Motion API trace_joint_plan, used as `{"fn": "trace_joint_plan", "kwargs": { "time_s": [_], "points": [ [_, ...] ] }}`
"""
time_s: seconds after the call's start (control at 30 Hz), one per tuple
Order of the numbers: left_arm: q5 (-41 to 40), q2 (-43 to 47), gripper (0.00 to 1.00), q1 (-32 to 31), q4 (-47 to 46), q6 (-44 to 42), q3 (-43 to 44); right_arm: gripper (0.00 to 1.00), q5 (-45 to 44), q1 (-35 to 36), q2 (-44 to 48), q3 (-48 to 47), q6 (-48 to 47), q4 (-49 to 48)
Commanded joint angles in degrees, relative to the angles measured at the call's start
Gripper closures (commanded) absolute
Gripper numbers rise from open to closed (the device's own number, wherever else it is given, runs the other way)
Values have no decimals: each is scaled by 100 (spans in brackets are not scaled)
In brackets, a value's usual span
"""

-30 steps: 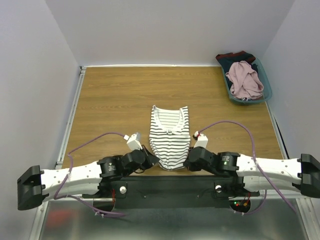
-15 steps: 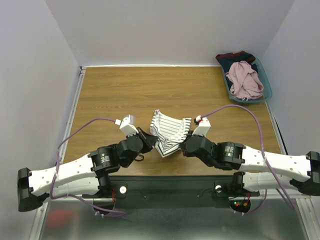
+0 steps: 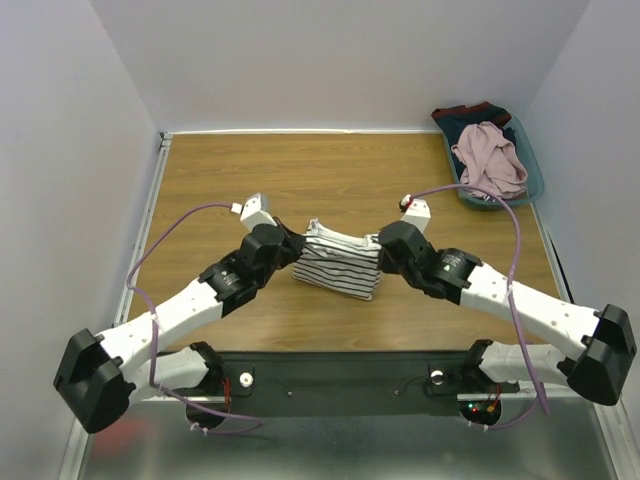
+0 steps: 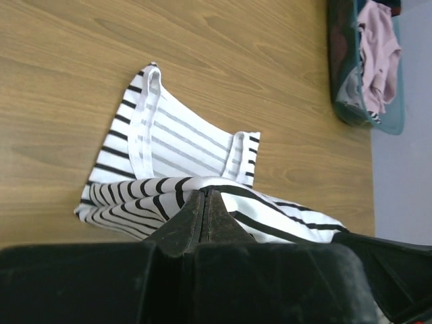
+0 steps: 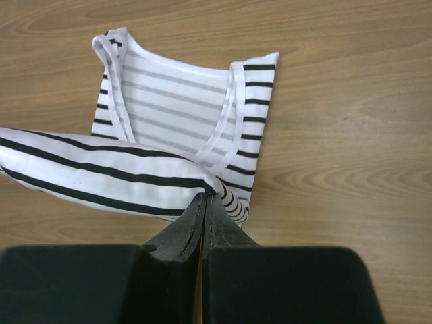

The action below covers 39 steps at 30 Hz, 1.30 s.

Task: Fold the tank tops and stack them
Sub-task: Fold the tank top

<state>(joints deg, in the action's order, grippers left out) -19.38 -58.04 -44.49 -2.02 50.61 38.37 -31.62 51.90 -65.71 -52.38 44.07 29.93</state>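
The white tank top with black stripes lies mid-table, its bottom half folded up over the top half. My left gripper is shut on its left hem corner, seen in the left wrist view. My right gripper is shut on its right hem corner, seen in the right wrist view. The straps and neckline lie flat on the wood beyond the held edge. The pink-mauve tank top lies crumpled in the teal basket at the back right.
Dark navy-and-red clothing lies in the basket under the pink top. The basket also shows in the left wrist view. The wooden table has a raised white rim on its left edge.
Both grippers carried the striped top's bottom edge from the near table edge up and away, folding it over the upper half. Both arms are now stretched further out.
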Motion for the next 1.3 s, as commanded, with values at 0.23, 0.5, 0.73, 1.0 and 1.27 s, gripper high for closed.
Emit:
{"fn": "trace_joint_plan", "kwargs": {
  "time_s": [0.23,0.5,0.73,1.0,1.27],
  "points": [
    [1488,-2102,100,1223,-1423,-1034,1277,98,1455,-1673,-1197,-448,-804,-1147],
    [2824,-3573,26,1847,-2092,-1483,2375,43,1598,-2439,-2103,-835,-971,-1429],
    [2009,-2758,29,1935,-1312,-1169,2255,37,1763,-2404,-1884,-853,-1287,-1420],
    [1471,-1641,60,1436,-1300,88,375,50,1431,-1378,-2121,-686,-1341,-1420],
    [1639,-1808,65,916,-1731,432,-460,63,1176,-892,-2411,243,-884,-1648]
  ]
}}
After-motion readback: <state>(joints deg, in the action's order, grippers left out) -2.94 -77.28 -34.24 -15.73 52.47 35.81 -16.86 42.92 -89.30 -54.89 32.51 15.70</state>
